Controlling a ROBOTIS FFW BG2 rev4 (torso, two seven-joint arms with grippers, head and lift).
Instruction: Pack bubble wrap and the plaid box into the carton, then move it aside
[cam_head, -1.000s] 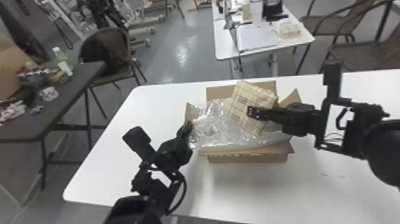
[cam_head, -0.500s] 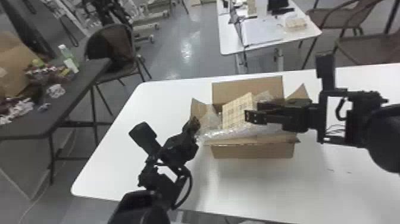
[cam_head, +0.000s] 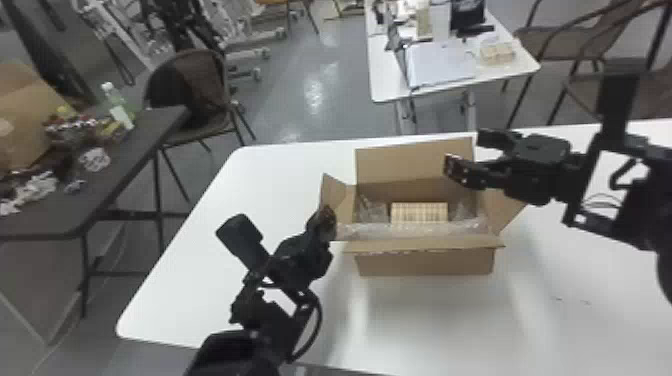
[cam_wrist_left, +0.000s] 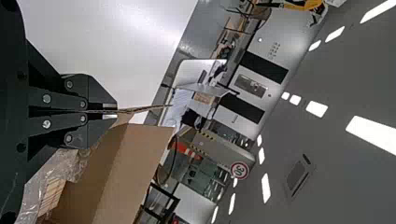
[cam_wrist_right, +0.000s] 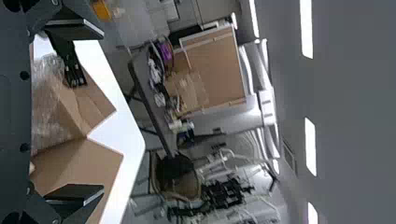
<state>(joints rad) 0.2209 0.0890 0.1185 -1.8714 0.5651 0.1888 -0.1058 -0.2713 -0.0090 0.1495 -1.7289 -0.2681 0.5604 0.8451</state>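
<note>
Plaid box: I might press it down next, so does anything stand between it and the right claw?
Nothing visible does: the right claw is open above the carton, whose flaps are spread, and the plaid box shows uncovered, with bubble wrap on both sides and in front.

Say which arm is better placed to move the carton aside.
Left, probably: the left gripper is shut on the left flap of the carton, while the right gripper hangs open and empty near the far flap. The plaid box lies inside.

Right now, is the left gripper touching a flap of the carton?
Touching. The left wrist view shows the left gripper closed on the flap, the cardboard pinched between its fingertips.
</note>
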